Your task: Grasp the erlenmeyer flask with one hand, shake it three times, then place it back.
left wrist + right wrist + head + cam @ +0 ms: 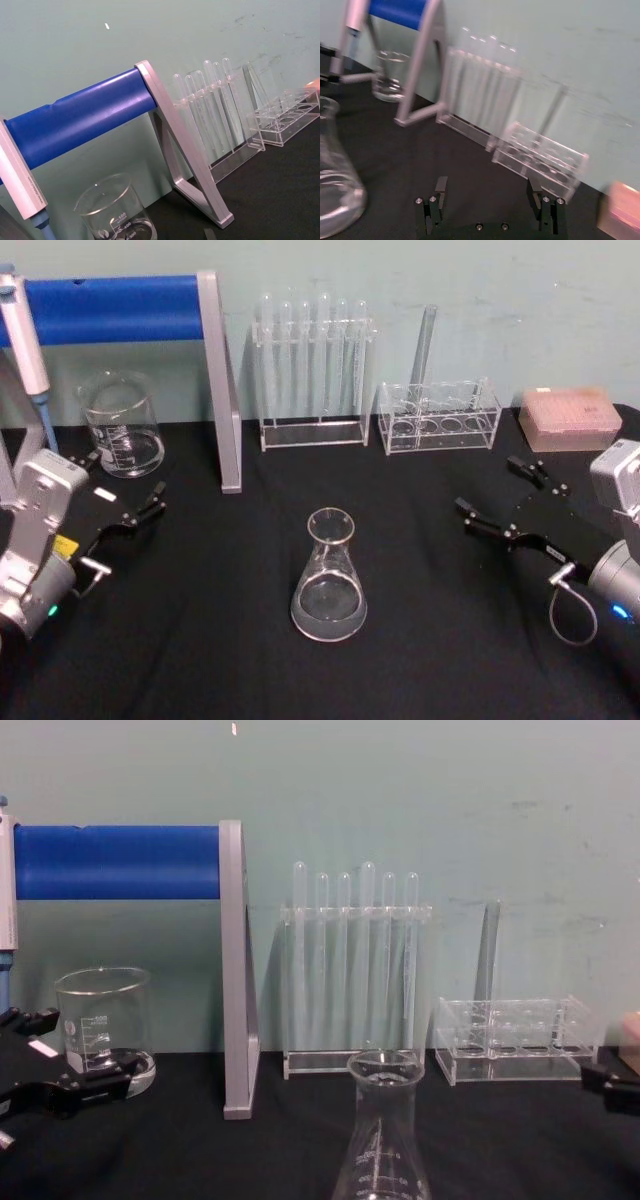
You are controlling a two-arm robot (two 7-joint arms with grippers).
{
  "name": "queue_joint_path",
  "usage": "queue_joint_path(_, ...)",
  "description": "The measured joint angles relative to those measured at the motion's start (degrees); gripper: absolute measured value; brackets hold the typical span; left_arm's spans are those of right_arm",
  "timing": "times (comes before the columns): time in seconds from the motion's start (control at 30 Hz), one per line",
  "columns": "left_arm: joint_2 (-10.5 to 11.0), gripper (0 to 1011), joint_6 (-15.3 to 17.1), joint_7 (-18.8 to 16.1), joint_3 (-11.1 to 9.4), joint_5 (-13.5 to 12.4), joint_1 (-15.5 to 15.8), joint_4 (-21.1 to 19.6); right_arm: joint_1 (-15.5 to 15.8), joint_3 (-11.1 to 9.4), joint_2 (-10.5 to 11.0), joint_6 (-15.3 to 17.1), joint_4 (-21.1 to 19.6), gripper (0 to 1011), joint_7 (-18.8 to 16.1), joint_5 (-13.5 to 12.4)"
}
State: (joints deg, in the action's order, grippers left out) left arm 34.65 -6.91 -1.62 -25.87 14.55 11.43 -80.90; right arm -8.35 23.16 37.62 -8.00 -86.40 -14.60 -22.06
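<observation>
clear erlenmeyer flask (328,585), black table cloth (200,670), blue bar (110,308), pink box (570,418).

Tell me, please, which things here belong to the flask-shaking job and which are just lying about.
Job in hand:
flask, upright mid-table
left gripper, open, to the flask's left
right gripper, open, to the flask's right

Lying about:
beaker
tall tube rack
low rack
pink box
stand
pipette

flask (328,580) stands before tube rack (312,433), beaker (122,427) leftward.
</observation>
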Motion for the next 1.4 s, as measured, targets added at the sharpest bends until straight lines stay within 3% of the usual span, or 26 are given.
queue_joint_path(0.27, 0.0, 1001, 0.0, 0.0, 0.0, 0.0, 0.0, 0.0, 1.3, -0.3, 1.2, -1.1, -3.2, 1000, -7.8, -3.1)
queue_joint_path(0.83, 0.0, 1001, 0.0, 0.0, 0.0, 0.0, 0.0, 0.0, 1.9, 0.3, 0.3, -0.6, -4.6, 1000, -18.1, -6.3)
queue_joint_path(1.4, 0.0, 1001, 0.0, 0.0, 0.0, 0.0, 0.0, 0.0, -1.1, 3.1, -3.2, 1.9, -2.3, 1000, -23.6, -6.3)
